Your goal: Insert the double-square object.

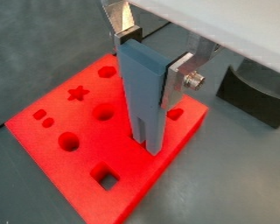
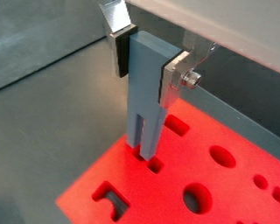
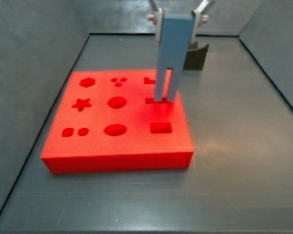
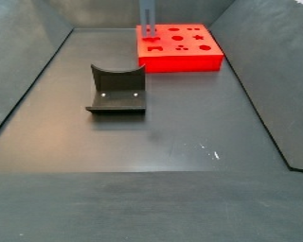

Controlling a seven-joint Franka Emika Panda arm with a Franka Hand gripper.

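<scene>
Between the silver fingers (image 1: 181, 72) of the claw (image 1: 152, 54) sits a tall grey-blue piece (image 1: 143, 92), pinched near its top and hanging upright. Below the claw, the forked lower end of this piece reaches the red board (image 3: 100, 151). In the second wrist view its two legs seem to stand just beside a pair of small square holes (image 2: 153, 163), though I cannot tell how deep they are.

Around the legs lie other holes: a single square hole (image 1: 105, 178) on one side, round ones (image 1: 104, 112) and a star (image 1: 76, 93) a little farther. Beyond the board, well apart from the claw, a dark fixture (image 4: 116, 92) stands on the grey floor (image 4: 154, 151).

My worry is this: if the legs are not exactly over their holes, pushing down could jam them on the edge, tilt the piece in the grip, or shift the whole board. Opening too soon could let the tall piece fall over.
</scene>
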